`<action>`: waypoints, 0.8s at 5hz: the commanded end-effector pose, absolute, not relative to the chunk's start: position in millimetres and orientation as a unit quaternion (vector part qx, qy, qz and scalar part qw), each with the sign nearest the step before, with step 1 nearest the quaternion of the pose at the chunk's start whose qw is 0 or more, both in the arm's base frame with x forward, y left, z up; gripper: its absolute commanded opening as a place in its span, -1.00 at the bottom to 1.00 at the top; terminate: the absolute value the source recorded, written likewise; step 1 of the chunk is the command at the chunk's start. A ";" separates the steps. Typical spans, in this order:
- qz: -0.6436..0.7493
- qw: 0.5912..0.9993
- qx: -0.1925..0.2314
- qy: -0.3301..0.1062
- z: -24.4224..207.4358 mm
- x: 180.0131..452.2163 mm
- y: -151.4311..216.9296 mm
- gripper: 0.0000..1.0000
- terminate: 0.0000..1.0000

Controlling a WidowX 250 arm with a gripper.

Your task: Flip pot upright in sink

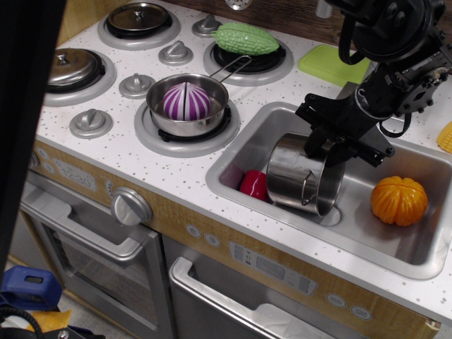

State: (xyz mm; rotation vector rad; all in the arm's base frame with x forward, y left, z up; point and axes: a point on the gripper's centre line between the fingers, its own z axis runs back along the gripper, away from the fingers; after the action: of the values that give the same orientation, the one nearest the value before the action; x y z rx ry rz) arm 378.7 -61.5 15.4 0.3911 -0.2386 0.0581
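The shiny steel pot (302,175) lies tilted on its side in the sink (236,150), over the drain area. Its flared rim and mouth face the lower right, and a wire loop handle shows on its side. My black gripper (330,145) reaches down from the upper right and is shut on the pot's upper far edge, holding it tilted. The fingertips are partly hidden behind the pot wall.
A red object (254,185) lies in the sink left of the pot, an orange pumpkin (399,200) to its right. On the stove are a pan with a purple-white ball (187,102), a green gourd (245,37) and lidded pots (70,67). A green board (330,63) lies behind the sink.
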 end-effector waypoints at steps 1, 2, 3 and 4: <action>0.002 0.967 0.210 -0.141 33.1 387.3 -47.9 -1.00 -1.00; -0.041 0.962 0.222 -0.152 32.5 397.9 -28.1 -1.00 -1.00; -0.050 0.972 0.189 -0.131 41.5 404.8 -22.8 -1.00 -1.00; -0.027 0.986 0.123 -0.111 47.0 401.5 -26.7 -1.00 -1.00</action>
State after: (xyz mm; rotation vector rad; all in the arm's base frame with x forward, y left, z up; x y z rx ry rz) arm 390.9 -30.5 18.7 0.2262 -0.1502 -0.0486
